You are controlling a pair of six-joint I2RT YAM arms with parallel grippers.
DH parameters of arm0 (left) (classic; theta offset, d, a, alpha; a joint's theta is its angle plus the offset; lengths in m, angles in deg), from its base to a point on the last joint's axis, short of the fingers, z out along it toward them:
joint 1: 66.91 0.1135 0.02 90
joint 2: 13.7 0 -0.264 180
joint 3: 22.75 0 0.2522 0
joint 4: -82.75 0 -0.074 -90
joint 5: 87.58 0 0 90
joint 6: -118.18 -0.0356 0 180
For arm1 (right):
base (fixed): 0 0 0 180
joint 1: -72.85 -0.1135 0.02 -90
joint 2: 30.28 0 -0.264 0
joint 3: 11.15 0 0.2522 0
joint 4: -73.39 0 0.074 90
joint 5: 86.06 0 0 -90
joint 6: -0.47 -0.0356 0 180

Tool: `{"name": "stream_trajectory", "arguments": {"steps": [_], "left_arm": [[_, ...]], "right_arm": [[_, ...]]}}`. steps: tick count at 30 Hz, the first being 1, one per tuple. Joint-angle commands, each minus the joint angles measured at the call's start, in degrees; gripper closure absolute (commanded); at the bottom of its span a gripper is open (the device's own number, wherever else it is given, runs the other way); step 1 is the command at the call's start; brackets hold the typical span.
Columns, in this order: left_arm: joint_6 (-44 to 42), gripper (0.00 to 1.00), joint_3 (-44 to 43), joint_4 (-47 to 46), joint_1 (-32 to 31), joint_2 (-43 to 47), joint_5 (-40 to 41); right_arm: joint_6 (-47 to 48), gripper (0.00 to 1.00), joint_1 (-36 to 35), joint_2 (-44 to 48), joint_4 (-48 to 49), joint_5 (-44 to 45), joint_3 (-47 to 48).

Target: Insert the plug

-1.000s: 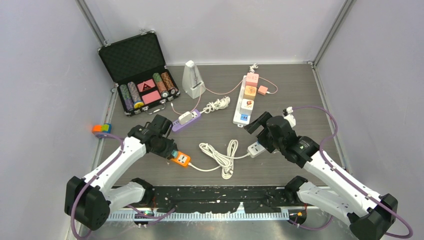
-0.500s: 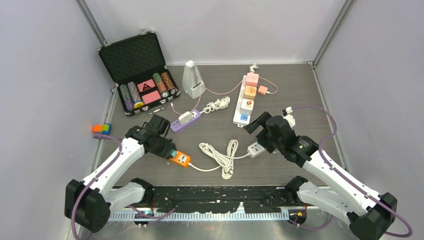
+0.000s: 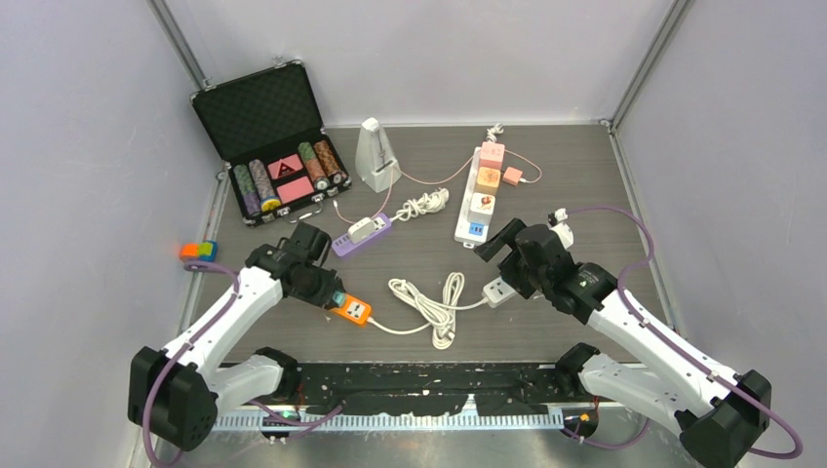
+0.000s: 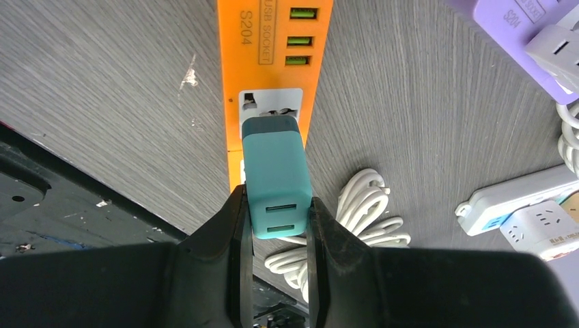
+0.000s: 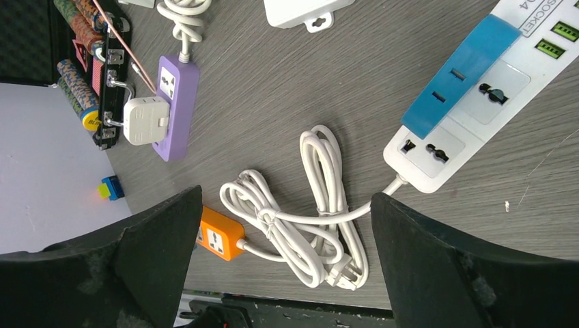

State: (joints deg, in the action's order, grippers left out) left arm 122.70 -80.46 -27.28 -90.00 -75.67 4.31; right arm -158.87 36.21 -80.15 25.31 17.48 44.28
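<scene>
Left hand (image 4: 275,213), clamped on the teal plug (image 4: 273,171), has barely shifted at the orange strip (image 4: 273,55) socket: seating likely under way. Right hand (image 5: 285,201) stands wide, empty.

You can read two prints on the orange power strip (image 4: 273,65) in the left wrist view: "USB SOCKET" in a frame, and "S204" beside it. The purple strip (image 4: 509,31) carries the same code, "S204". The white strip (image 5: 450,140) shows "SOCKET" at the top corner of the right wrist view. Print on the poker chips (image 5: 75,75) is too small to read.
</scene>
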Motion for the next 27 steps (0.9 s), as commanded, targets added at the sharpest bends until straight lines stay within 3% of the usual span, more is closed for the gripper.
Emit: {"name": "stream_trajectory", "arguments": {"steps": [1,5,19,27], "left_arm": [[1.99,1.0,0.83,5.6,0.42,1.64,3.99],[3.2,1.0,0.94,7.29,0.49,3.48,5.38],[0.06,1.0,5.31,-3.96,0.74,0.05,-1.38],[2.81,1.0,1.76,7.74,0.94,2.43,4.56]], "right_arm": [[-0.94,0.02,0.23,-0.17,1.24,0.39,1.29],[-1.0,0.02,0.21,-0.58,1.46,0.06,1.18],[-1.23,0.02,0.39,0.03,1.6,-0.27,0.55],[-1.25,0.02,0.52,-0.14,1.57,-0.54,0.4]]}}
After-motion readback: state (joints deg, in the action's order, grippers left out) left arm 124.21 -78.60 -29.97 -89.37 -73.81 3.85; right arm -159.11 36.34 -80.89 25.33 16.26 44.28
